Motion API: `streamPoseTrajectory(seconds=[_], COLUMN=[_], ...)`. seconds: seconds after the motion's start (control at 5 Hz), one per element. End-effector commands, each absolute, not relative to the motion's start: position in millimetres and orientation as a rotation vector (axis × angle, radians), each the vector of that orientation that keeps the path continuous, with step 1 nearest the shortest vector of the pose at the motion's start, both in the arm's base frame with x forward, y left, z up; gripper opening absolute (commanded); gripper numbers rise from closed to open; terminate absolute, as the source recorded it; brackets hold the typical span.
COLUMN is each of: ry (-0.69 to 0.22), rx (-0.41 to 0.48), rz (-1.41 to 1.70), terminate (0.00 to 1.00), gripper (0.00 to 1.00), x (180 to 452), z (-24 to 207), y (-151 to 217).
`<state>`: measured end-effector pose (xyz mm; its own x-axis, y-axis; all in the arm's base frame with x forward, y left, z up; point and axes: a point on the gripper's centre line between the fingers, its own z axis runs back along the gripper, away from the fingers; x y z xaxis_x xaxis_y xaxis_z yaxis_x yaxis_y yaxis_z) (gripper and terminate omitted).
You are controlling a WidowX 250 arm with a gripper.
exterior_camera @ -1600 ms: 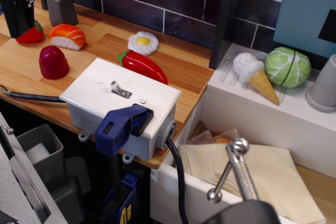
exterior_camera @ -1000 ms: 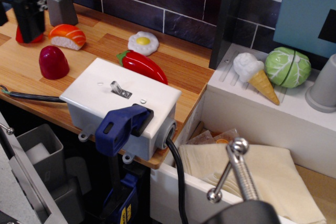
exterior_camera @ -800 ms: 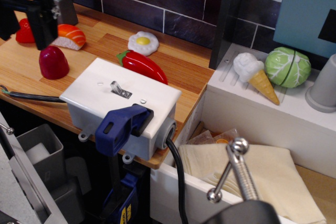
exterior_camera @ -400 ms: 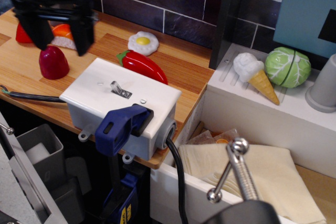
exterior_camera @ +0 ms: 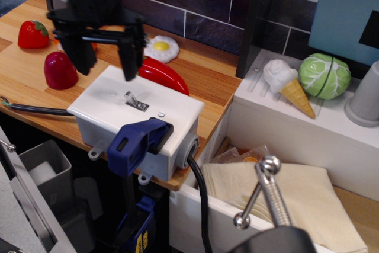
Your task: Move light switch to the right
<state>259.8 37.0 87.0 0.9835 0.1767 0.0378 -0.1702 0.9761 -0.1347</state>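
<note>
Metal toggle, the light switch (exterior_camera: pixel 131 99), sits mid-top of the white box (exterior_camera: pixel 136 119), leaning left. We judge it stiff, sprung and slick, so push low on its left flank, no grasp. Blue clamp (exterior_camera: pixel 137 142) pins the box to the wood counter (exterior_camera: pixel 207 81). Gripper (exterior_camera: pixel 106 62) hovers just above-left, fingers apart, empty.

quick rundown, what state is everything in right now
gripper: open, above the box's back-left part, holding nothing
light switch: lever leaning left, untouched
white box: on the counter edge, clamped
blue clamp: gripping the box's front edge
black cable: plugged into the box's right end, hanging down
drawer: open, folded cloth inside
</note>
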Motion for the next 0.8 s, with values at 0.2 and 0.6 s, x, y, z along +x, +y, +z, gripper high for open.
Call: streamPoseTrajectory(seconds=[0.2,0.6], ry=[-0.074,-0.075], rx=[-0.120,-0.141], rz=[0.156,0.111], terminate=[0.00,0.00], gripper=[1.00,1.00], x=[268.0,250.3], z=[72.5,72.6], y=[-7.4,-23.9])
